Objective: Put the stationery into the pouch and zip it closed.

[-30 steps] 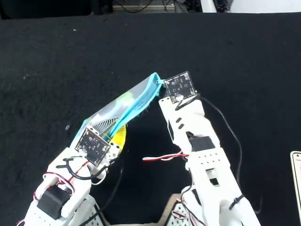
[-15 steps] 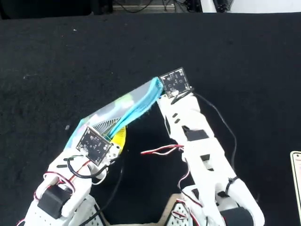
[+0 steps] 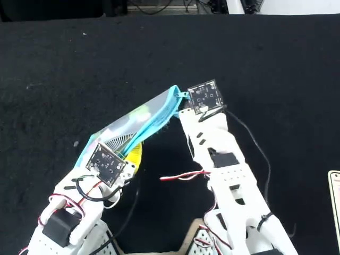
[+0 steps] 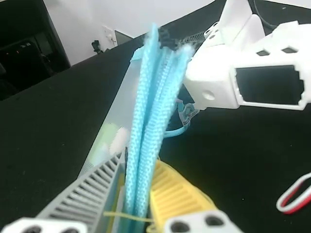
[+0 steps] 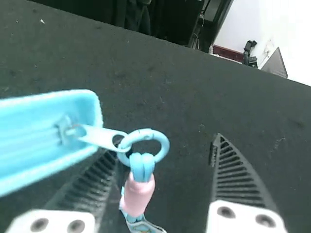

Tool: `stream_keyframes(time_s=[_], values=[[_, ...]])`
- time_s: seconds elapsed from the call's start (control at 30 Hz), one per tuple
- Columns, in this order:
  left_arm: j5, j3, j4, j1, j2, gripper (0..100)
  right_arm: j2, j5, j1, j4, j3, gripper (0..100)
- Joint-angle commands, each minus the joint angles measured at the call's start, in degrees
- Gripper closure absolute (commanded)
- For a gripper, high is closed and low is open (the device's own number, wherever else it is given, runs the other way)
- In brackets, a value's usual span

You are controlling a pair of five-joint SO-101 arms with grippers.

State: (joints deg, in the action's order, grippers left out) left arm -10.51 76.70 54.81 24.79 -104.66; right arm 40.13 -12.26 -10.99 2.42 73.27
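The left claw (image 4: 140, 163) clamps the pouch (image 3: 142, 120) edge; the right claw (image 5: 165, 146) gapes around the zipper pull (image 5: 104, 137).

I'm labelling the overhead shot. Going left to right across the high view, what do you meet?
The pouch, then the right arm's wrist board, then a pale flat thing at the right edge.

Pouch (image 3: 142, 120) runs diagonally over the table (image 3: 265, 58) btwn your grippers: left gripper (image 4: 138, 164) at near-left end, right gripper (image 5: 165, 149) at far-right end w/ zip pull (image 5: 142, 145) btwn its fingers.
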Motion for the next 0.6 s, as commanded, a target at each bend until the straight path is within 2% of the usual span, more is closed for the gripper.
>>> stream_keyframes(time_s=[0.0,0.07,0.17,0.23,0.3,0.57], values=[[0.79,-1.27,0.18,-0.40,0.26,97,-1.89,0.70,0.09,0.62,-2.24,75.3],[0.79,-1.27,0.18,-0.40,0.26,97,-4.09,0.70,1.49,0.70,-3.65,82.2],[0.79,-1.27,0.26,-0.40,0.26,97,-6.20,0.70,4.40,0.70,-5.93,99.6],[0.79,-1.27,0.26,-0.40,0.26,97,-6.99,1.05,6.24,0.70,-6.73,96.2],[0.79,-1.27,0.26,-0.40,0.26,97,-7.08,1.14,7.47,0.70,-7.16,99.2],[0.79,-1.80,0.35,-0.40,0.26,97,-7.52,0.70,7.65,0.70,-7.25,98.8]])
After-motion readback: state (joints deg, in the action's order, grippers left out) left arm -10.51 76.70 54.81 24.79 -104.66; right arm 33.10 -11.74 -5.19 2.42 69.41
